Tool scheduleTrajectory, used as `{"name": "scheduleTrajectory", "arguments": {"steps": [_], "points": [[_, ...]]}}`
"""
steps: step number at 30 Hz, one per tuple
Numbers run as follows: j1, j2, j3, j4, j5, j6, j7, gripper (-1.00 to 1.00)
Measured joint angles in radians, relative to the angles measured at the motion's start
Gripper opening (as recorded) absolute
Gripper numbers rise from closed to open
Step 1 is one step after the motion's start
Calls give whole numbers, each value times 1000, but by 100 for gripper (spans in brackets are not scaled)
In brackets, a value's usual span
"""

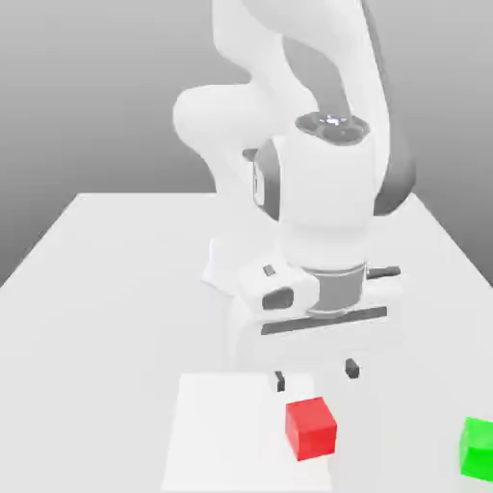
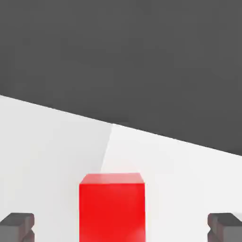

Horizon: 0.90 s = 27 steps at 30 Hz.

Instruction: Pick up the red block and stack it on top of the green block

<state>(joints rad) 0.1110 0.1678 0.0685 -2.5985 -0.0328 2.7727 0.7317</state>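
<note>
Outside, green block [image 1: 478, 447] well apart from red block [image 1: 311, 428] — gripper [image 1: 315, 375] agape, empty.

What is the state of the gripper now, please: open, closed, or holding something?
Gripper: open, holding nothing. The red block sits on the table below it, not yet grasped.

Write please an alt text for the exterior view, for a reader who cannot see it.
A white robot arm hangs its open gripper just above a red block on a white table. A green block sits apart at the exterior view's right edge.
</note>
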Motion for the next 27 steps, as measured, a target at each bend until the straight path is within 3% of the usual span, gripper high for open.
{"name": "scheduleTrajectory", "arguments": {"steps": [3, 4, 11, 17, 27], "points": [[11, 109, -14, 13, -19, 89, 14, 0], [15, 141, -19, 18, -25, 117, 17, -100], [14, 148, -19, 19, -29, 122, 21, -100], [7, -24, 9, 3, 3, -36, 3, -100], [221, 84, 136, 302, -57, -235, 215, -100]]}}
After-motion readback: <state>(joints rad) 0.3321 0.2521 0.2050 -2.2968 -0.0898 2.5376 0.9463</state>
